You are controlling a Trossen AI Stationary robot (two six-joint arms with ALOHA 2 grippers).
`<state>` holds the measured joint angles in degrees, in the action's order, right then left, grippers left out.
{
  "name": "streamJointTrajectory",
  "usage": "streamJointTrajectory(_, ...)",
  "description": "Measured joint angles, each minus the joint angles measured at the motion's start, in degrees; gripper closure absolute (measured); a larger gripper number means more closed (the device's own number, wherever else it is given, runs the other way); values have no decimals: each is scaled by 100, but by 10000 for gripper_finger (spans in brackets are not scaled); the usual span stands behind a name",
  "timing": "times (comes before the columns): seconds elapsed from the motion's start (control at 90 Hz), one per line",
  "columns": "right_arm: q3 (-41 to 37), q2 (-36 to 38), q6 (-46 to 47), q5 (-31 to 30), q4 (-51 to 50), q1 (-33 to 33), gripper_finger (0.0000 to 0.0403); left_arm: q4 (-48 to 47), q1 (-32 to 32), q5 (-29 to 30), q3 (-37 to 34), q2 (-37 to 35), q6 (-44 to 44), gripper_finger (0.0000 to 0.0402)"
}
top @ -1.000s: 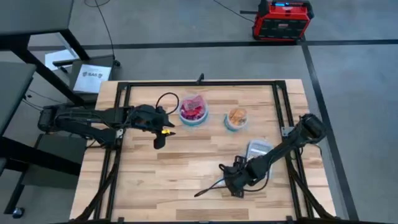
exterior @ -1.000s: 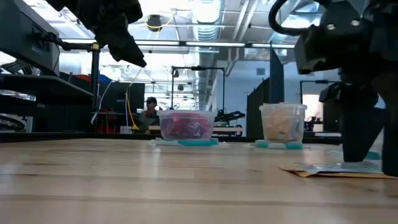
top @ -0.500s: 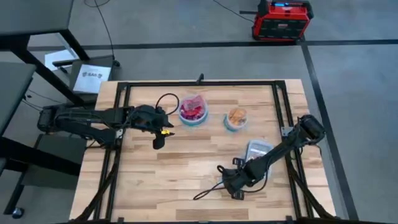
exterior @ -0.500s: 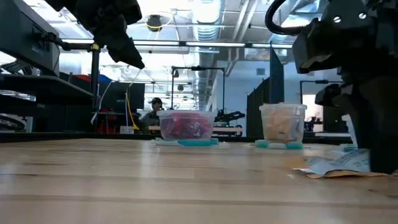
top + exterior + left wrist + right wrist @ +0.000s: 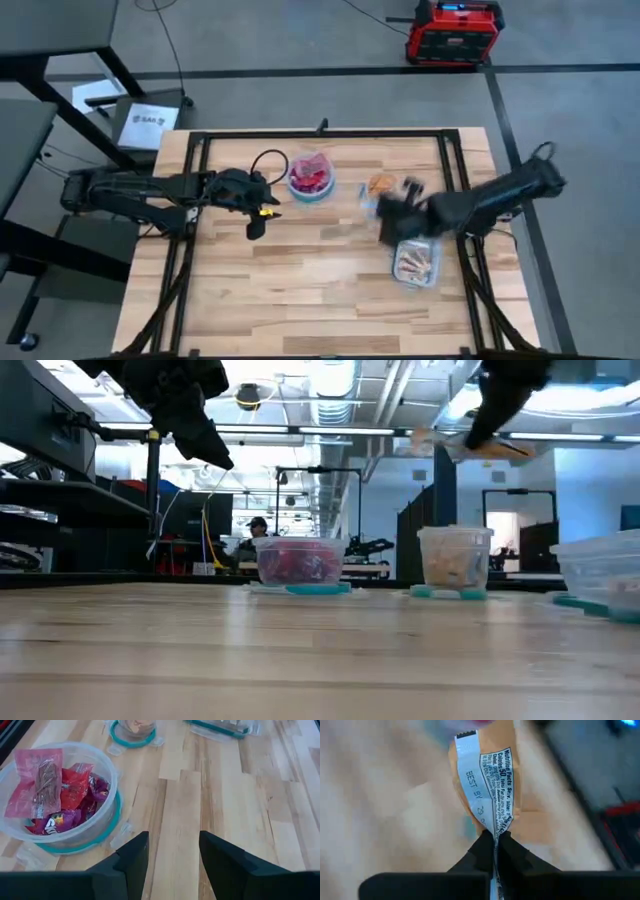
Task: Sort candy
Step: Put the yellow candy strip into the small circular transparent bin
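Note:
My right gripper (image 5: 495, 845) is shut on one orange-wrapped candy (image 5: 490, 780) with a white printed back seam. It hovers high above the table beside the clear bowl of orange candy (image 5: 380, 188), and the low view shows the candy (image 5: 465, 448) in the air. My left gripper (image 5: 172, 855) stands open and empty above the table, just left of the bowl of red and purple candy (image 5: 311, 178). A clear rectangular tub (image 5: 417, 262) holds several more sweets. My right gripper pinches the candy between its two fingers at one end of the wrapper, on the back seam (image 5: 495, 832). The rest of the wrapper sticks out past the fingertips. The candy is lifted clear, far above the table.
Both bowls stand in the far middle of the wooden table (image 5: 300, 290), and the tub stands at its right near the black frame rail (image 5: 470, 270). A black cable (image 5: 268, 160) loops beside the left gripper.
My right gripper has shut on the orange candy that lay flat on the table near the front edge. It has then swung quickly up and toward the far edge, carrying the candy clear of the table to beside the orange bowl.

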<state>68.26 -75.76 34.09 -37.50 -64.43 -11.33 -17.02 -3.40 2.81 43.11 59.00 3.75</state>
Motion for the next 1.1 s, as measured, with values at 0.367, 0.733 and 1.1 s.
streamJointTrajectory(0.367, -1394, 349, -1056, 1408, 1871, 2557, 402, -28, 0, 0, 0, 0, -16, 243)
streamJointTrajectory(0.733, -1685, -295, -1173, 1935, 2435, 2500, 402, 18, 0, 2, 0, 2, -199, 243)
streamJointTrajectory(1.1, -1682, -1227, -1258, 2432, 2546, 2500, 402, 23, 0, 2, -2, 46, -155, 243)
